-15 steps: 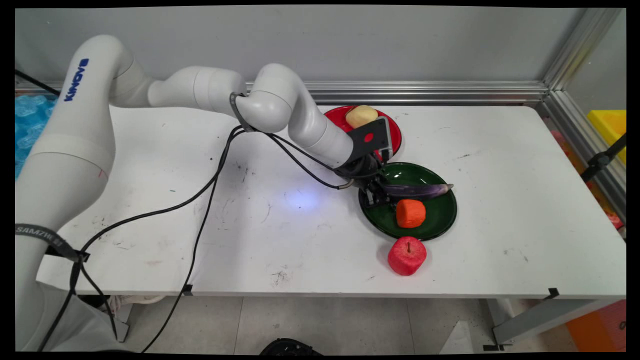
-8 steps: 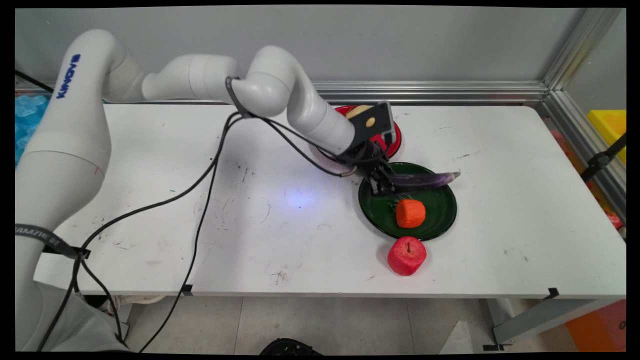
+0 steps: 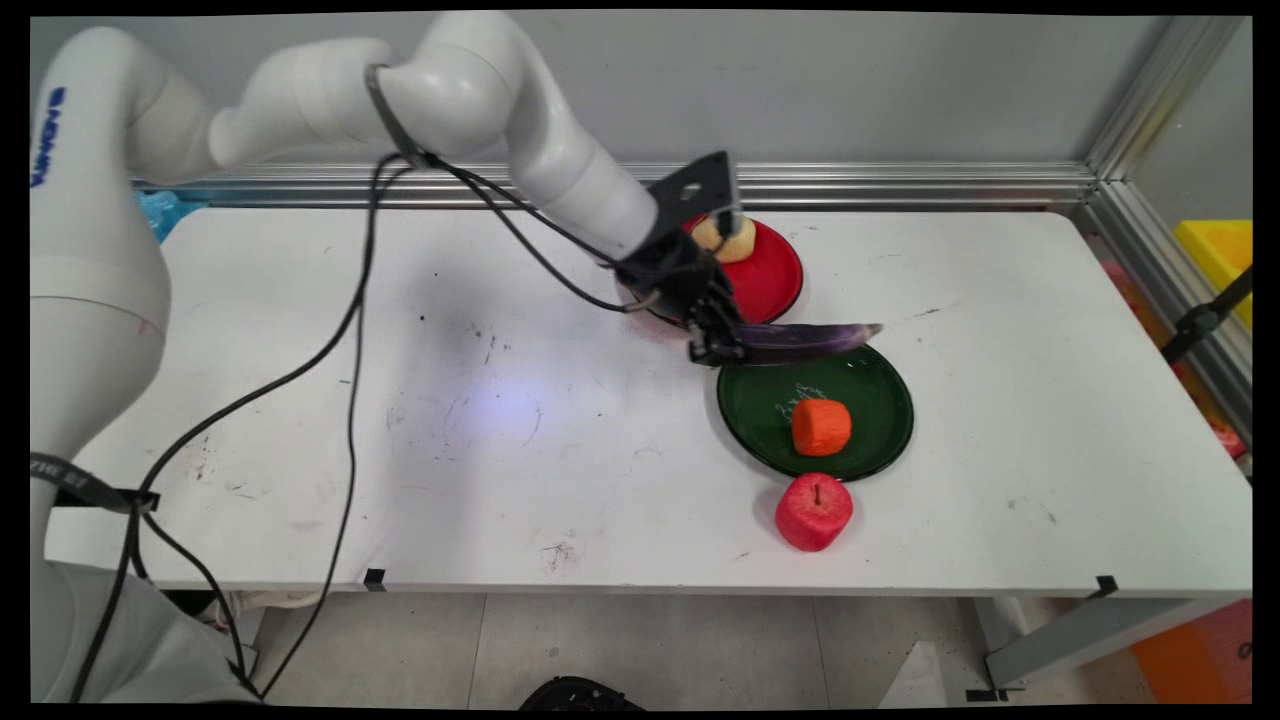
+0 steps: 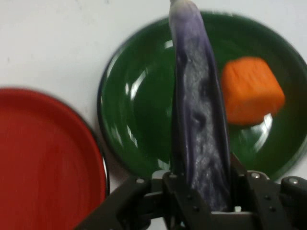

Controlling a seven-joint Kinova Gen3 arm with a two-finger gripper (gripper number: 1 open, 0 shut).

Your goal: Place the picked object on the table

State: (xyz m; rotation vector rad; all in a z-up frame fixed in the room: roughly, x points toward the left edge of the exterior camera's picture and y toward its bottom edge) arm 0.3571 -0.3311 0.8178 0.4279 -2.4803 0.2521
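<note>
My gripper (image 3: pixel 722 345) is shut on the blunt end of a long purple eggplant (image 3: pixel 805 337), held level in the air above the far rim of the green plate (image 3: pixel 870 380). In the hand view the eggplant (image 4: pixel 199 115) runs up from my gripper (image 4: pixel 201 191) across the green plate (image 4: pixel 139 105). An orange chunk (image 3: pixel 822 426) lies on that plate, also seen as the orange chunk (image 4: pixel 252 91) at the right of the eggplant. The red plate (image 3: pixel 772 275) sits just behind, and the red plate (image 4: pixel 48 158) fills the hand view's lower left.
A pale yellow potato (image 3: pixel 728 238) rests on the red plate's far side, partly behind my wrist. A red apple (image 3: pixel 814 511) stands on the table in front of the green plate. Black cables hang from the arm over the table's left half.
The gripper has lifted the eggplant off the green plate and carried it up and back, toward the red plate. The orange chunk and apple have stayed put.
</note>
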